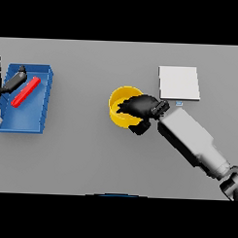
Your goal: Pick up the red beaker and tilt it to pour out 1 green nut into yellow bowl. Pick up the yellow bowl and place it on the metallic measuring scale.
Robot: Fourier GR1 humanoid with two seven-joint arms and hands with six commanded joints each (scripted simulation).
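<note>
The yellow bowl (118,105) stands near the table's middle, and my right hand (140,108) is open around its right rim, fingers curled over the edge and into the bowl. Whether a nut lies inside is hidden by the hand. Just right of the bowl sits the metallic scale (178,82), a flat pale square with a small blue display at its front edge. The red beaker (25,92) lies on its side in the blue tray (41,101) at the far left. My left hand (14,80) rests over the tray's upper left part, fingers extended beside the beaker.
The blue tray's walls stand at the left edge of the table. Grey table surface stretches between the tray and the bowl and along the front.
</note>
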